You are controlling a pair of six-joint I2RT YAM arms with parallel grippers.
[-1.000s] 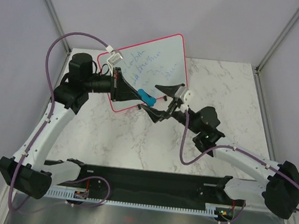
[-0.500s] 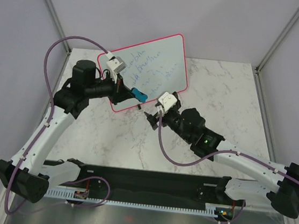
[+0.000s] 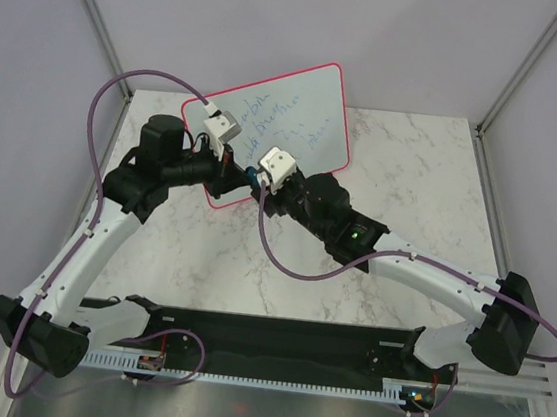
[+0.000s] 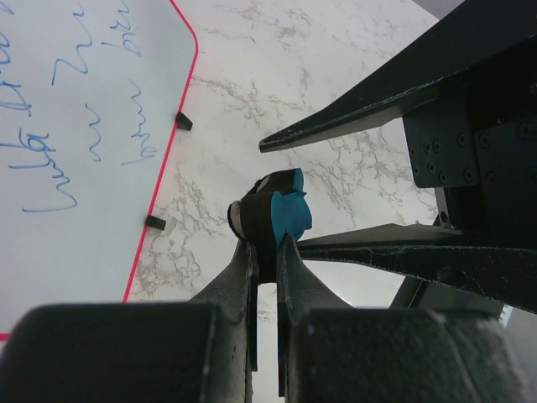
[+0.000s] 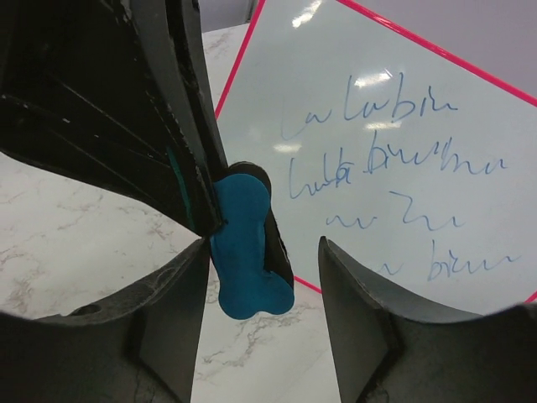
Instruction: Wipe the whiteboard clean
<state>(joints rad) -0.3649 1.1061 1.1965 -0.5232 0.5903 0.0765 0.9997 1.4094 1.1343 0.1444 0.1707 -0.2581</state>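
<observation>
The whiteboard (image 3: 294,120) with a pink-red frame leans at the back of the table and carries blue handwriting; it also shows in the left wrist view (image 4: 84,126) and the right wrist view (image 5: 394,168). My left gripper (image 3: 239,170) is shut on a blue-and-black eraser (image 3: 252,175), held in front of the board's lower edge. In the left wrist view the eraser (image 4: 284,217) sits pinched at the tips of that gripper (image 4: 266,245). My right gripper (image 5: 264,245) is open, its jaws on either side of the eraser (image 5: 247,256), apart from it.
The marble table (image 3: 252,266) runs out in front of the board. Grey walls enclose the back and both sides. A black rail (image 3: 264,333) with the arm bases lies along the near edge. Purple cables loop from both wrists.
My right arm has swung left, and its open jaws now straddle the eraser. My left gripper has turned a little and kept hold of the eraser.
</observation>
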